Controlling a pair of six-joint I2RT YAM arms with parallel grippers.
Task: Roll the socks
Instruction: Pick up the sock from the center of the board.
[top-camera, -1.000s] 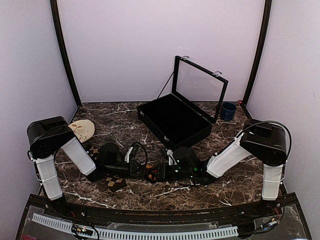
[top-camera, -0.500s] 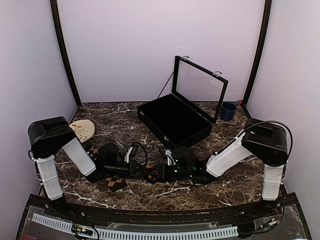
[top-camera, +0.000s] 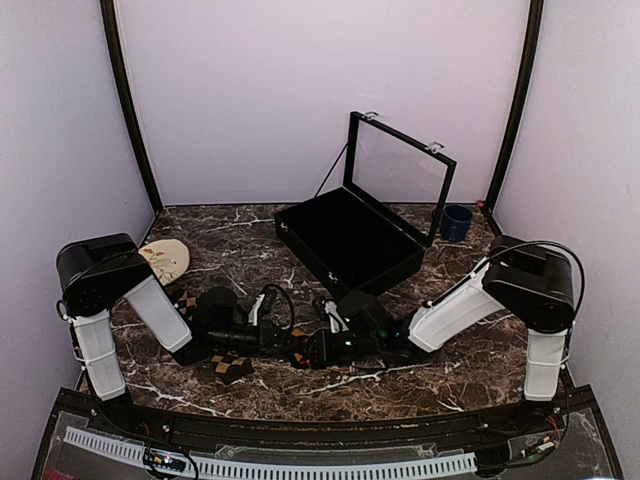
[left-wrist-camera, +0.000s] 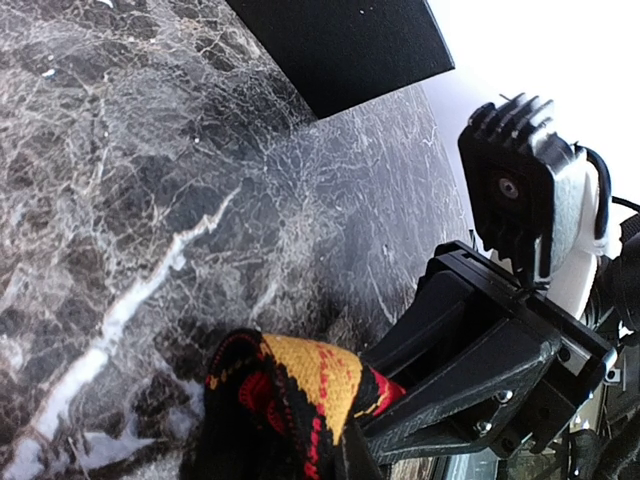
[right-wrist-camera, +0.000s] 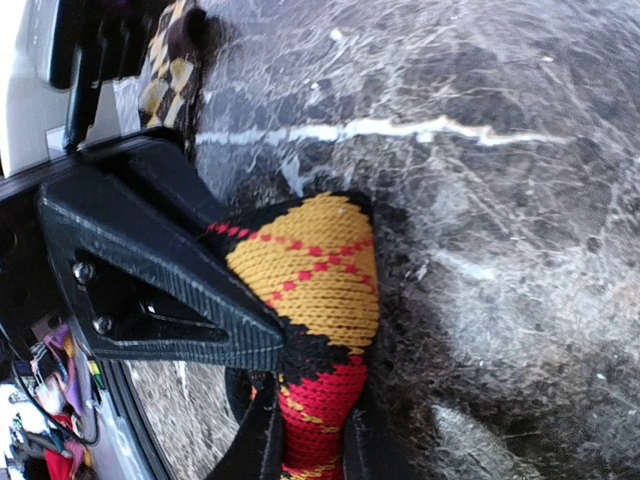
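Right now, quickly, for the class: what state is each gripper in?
Left gripper: closed on the red-and-orange sock.
Right gripper: fingers closed on the same sock.

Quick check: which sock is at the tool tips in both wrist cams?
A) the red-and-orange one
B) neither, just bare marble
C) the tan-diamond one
A: the red-and-orange sock fills the near part of both wrist views, pinched in the right tool. The tan-diamond sock lies apart from it in the top view.
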